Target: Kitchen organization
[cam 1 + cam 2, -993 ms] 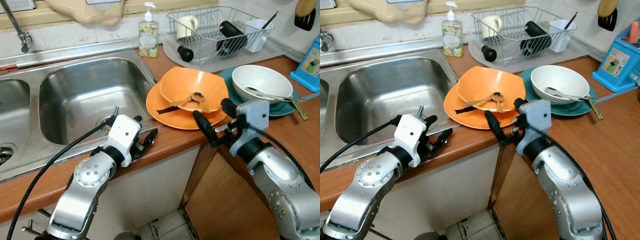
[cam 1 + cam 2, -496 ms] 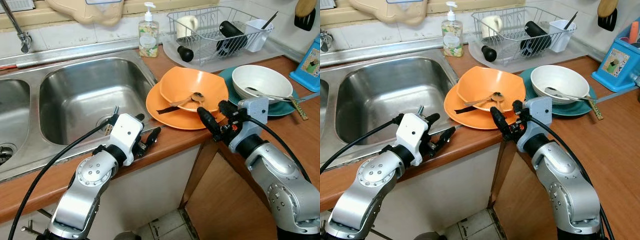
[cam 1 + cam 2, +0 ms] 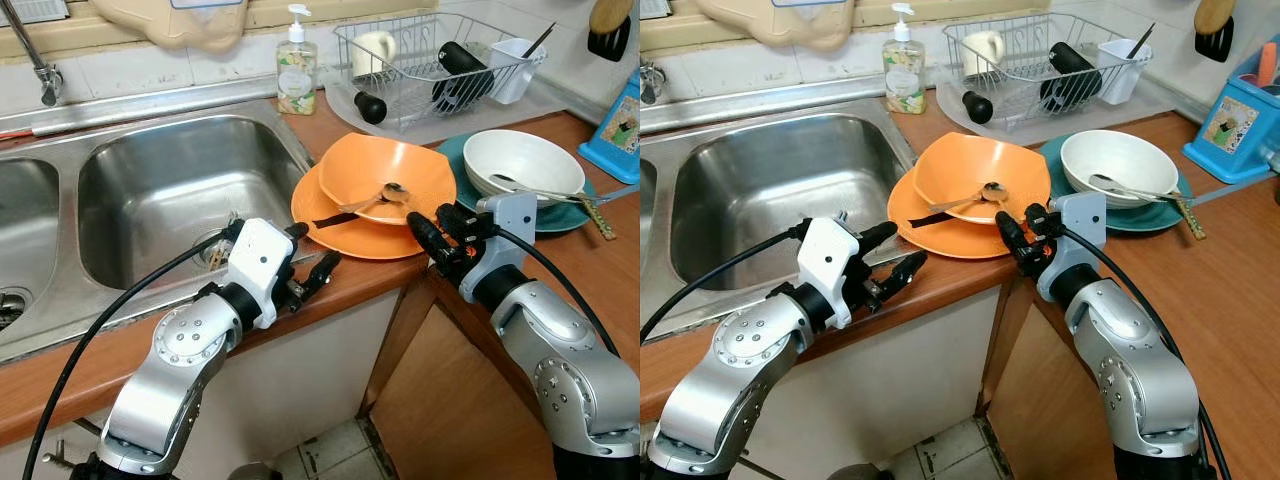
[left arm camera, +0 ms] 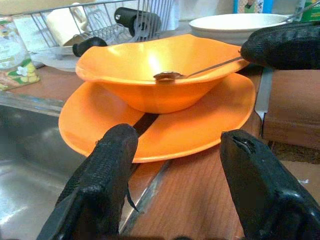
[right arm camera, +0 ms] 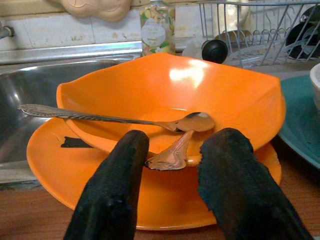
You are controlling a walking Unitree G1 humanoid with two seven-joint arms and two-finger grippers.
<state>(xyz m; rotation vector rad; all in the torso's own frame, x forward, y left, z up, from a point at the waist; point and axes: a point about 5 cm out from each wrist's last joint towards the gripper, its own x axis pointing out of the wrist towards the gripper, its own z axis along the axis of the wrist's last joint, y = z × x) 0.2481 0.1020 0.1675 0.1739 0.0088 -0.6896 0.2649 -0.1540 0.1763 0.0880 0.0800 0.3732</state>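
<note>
Glossy orange bowl [image 3: 385,177] on orange plate [image 3: 345,232], spoons [image 5: 120,119] inside

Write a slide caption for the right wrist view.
Open right gripper closes in on the orange bowl holding two spoons, stacked on an orange plate.

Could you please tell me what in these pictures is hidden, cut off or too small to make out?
- The plate surface under the orange bowl: hidden by the bowl in both eye views.
- The teal plate: mostly covered by the white bowl, so its contents cannot be told.
- The soap bottle label: too small to read.
- The blue holder: cut off by the right edge.
- The dark strip on the orange plate: what it is cannot be told.
</note>
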